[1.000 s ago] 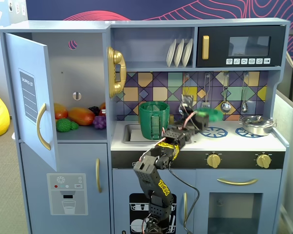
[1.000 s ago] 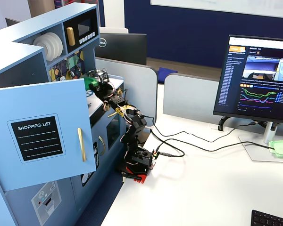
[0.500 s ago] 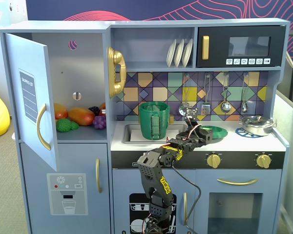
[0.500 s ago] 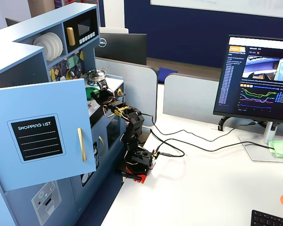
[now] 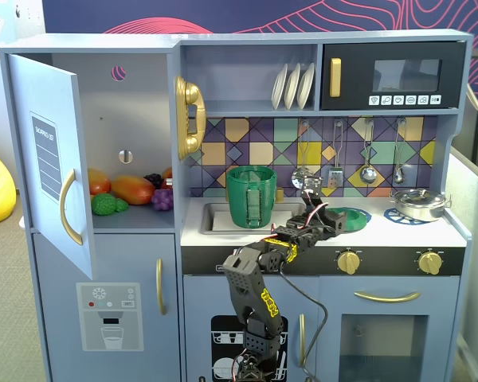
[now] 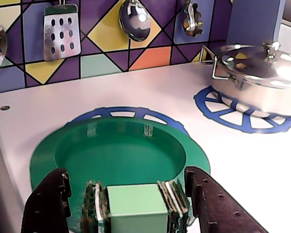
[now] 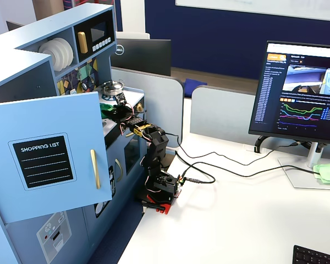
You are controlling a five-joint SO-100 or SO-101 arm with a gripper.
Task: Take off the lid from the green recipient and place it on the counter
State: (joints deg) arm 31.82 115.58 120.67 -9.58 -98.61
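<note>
Lid removal is judged near its end: the round translucent green plastic lid (image 6: 119, 153) is seen lying flat on the white toy-kitchen counter (image 6: 150, 92), directly ahead of and below the black two-finger gripper (image 6: 123, 194), over a blue spoked burner print (image 6: 128, 113). In the wrist view the jaws are spread wide, one to each side of the lid's near edge, with the lid's small square green handle between them; whether a finger touches the rim cannot be told. The tall ribbed translucent green recipient (image 5: 251, 196) stands uncovered, well off to the gripper's left in the front fixed view, in the grey sink basin (image 5: 219, 216). A polished silver metal pot (image 6: 257, 75) sits ahead and to the right, on a second burner print. The risk noted: on withdrawal, a fingertip could catch the thin rim and drag or flip the lid, since smooth plastic on a glossy worktop is judged to slide easily. A sideways sweep could also strike the pot. The lid is shallow, dished and light; the counter is hard and even.
</note>
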